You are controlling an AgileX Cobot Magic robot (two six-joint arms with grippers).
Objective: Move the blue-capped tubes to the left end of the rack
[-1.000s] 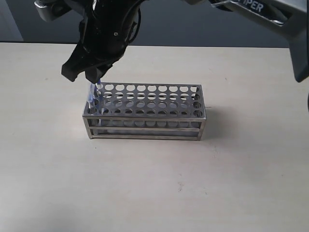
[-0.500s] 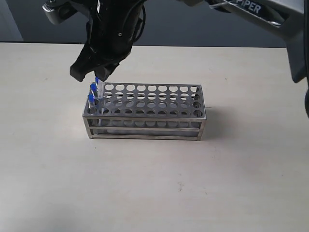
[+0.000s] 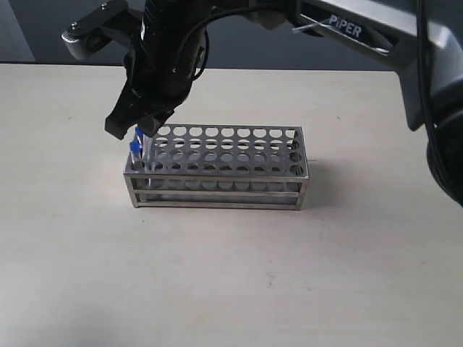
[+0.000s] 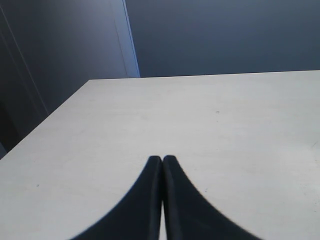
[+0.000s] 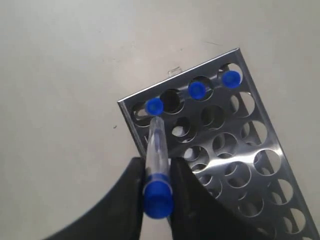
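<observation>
The right pincer (image 5: 157, 167) gripped one blue-capped tube (image 5: 156, 145) near its cap. The tube's lower end pointed down at the rack (image 5: 260, 150), close beside the nearest cap there. Three other blue-capped tubes (image 5: 197, 90) stood in the rack's end row, at its left end in the exterior view. The left pincer (image 4: 161, 161) was closed, tips touching, over the worktop (image 4: 225, 115).

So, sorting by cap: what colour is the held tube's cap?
The cap is bright blue, clearest in right wrist view.
</observation>
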